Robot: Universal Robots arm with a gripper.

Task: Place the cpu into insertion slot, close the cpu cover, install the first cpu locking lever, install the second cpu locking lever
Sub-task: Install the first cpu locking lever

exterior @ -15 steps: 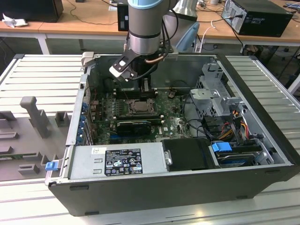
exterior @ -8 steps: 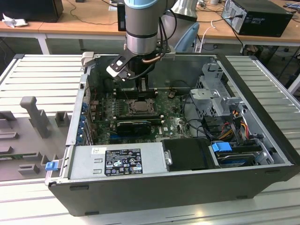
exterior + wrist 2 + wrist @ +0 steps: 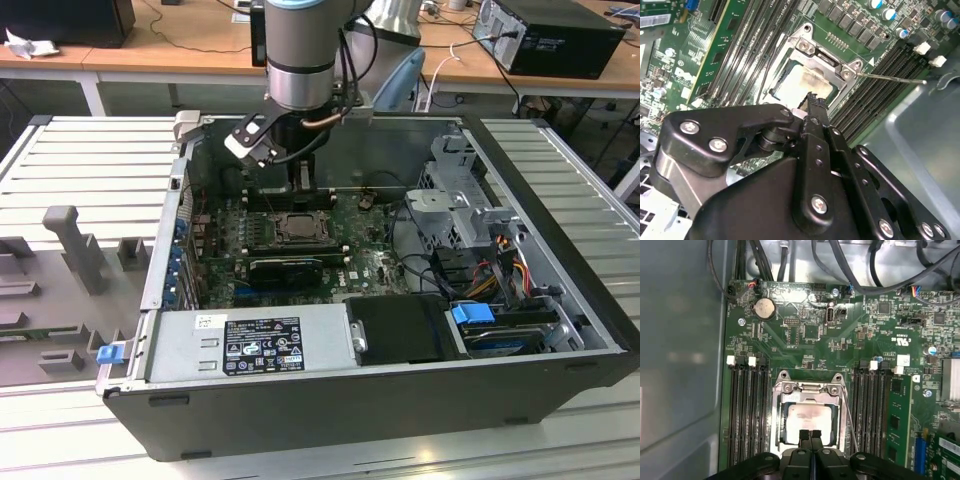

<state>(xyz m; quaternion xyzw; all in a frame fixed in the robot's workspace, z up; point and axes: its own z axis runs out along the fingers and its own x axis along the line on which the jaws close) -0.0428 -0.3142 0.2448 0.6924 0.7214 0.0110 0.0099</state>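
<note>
Slatted metal table (image 3: 80, 150) is carrying an open computer case (image 3: 300, 410). Inside, the cpu (image 3: 807, 420) is sitting in the insertion slot (image 3: 272, 230), with the cpu cover (image 3: 807, 388) lying over it. The gripper (image 3: 810, 432) is hovering just above, fingers pressed together, gripping nothing.

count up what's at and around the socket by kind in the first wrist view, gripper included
cpu: 1
cpu cover: 1
memory slot banks: 2, one on each side of the socket
coin battery: 1
gripper: 1
total: 6
</note>
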